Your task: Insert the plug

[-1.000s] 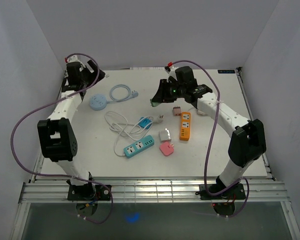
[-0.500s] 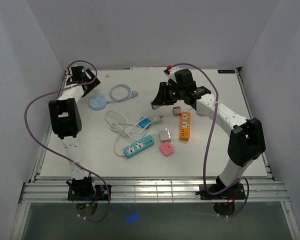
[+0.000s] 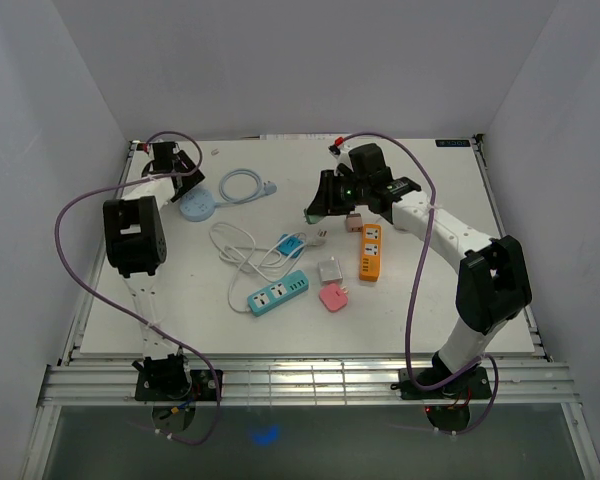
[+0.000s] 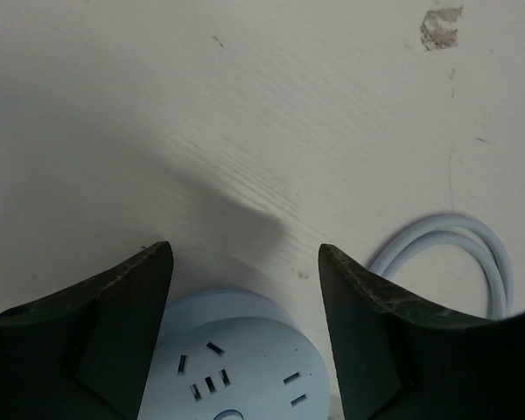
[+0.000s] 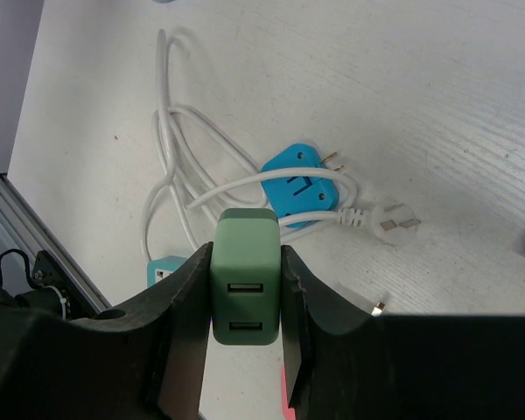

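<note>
My right gripper (image 5: 245, 250) is shut on a green plug adapter (image 5: 245, 302) with two USB ports, held above the table over the white cable and blue adapter. In the top view the right gripper (image 3: 317, 205) holds the green plug (image 3: 307, 210) near the table's middle. My left gripper (image 4: 245, 255) is open at the far left, its fingers either side of a round light-blue socket (image 4: 241, 359), just above it. The top view shows the left gripper (image 3: 186, 182) next to this socket (image 3: 193, 206).
A teal power strip (image 3: 277, 292), an orange power strip (image 3: 370, 252), a pink adapter (image 3: 332, 296), a white adapter (image 3: 329, 271) and a blue adapter (image 3: 290, 245) with a white cable (image 3: 232, 245) lie mid-table. The socket's light-blue cable (image 3: 242, 184) coils beside it.
My left arm has lowered and its gripper has moved nearer, over the round socket. My right gripper has shifted slightly towards the near side with the green plug.
</note>
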Tool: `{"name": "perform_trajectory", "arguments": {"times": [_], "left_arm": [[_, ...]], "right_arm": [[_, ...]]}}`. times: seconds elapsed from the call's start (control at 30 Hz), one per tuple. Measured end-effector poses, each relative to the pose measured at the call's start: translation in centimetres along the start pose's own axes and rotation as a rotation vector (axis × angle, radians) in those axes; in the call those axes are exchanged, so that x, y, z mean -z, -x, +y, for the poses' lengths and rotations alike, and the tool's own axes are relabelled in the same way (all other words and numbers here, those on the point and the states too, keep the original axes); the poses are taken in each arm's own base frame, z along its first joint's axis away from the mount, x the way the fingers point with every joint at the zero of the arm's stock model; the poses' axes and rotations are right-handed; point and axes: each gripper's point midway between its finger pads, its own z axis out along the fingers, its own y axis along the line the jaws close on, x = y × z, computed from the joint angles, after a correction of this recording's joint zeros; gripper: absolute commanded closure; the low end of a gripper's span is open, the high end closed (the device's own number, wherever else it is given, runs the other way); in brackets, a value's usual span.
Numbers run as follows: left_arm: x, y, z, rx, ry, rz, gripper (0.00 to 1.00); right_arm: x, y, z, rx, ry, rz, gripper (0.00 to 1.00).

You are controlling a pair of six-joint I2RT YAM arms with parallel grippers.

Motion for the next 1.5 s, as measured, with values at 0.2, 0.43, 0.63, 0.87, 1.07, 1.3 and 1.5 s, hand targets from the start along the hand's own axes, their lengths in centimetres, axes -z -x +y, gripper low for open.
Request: {"name": "perform_trajectory", "arguments": {"times": [0.2, 0.43, 0.63, 0.87, 1.07, 1.3, 1.5], "left_arm": [[1.9, -3.3, -1.4, -0.049, -0.023, 0.043, 0.26], [4.2, -7.7, -4.4, -0.155, -0.081, 0.112, 0.27], [6.5, -12.4, -8.4, -0.249, -0.179, 0.189, 0.28], [10.2, -17.1, -9.9, -0.248, -0.254, 0.288, 0.22], [12.1, -18.1, -9.3, -0.219, -0.248, 0.314, 0.13], [14.9, -13.2, -8.4, -0.165, -0.229, 0.225, 0.06], [20.8, -10.5, -8.4, -0.114, -0.320, 0.085, 0.07]], "right_arm": [[0.2, 0.1, 0.1, 0.003, 0.002, -0.006, 0.92], [0.7, 0.2, 0.4, 0.011, 0.006, -0.020, 0.92], [0.6, 0.1, 0.5, 0.018, 0.000, -0.021, 0.92], [0.3, -0.1, 0.7, 0.028, -0.018, -0.022, 0.92], [-0.7, -0.6, 0.9, 0.046, -0.023, -0.025, 0.92], [-3.6, -2.5, 1.0, 0.093, -0.026, 0.025, 0.92], [-5.7, -2.7, 1.3, 0.143, -0.017, 0.052, 0.92]]}}
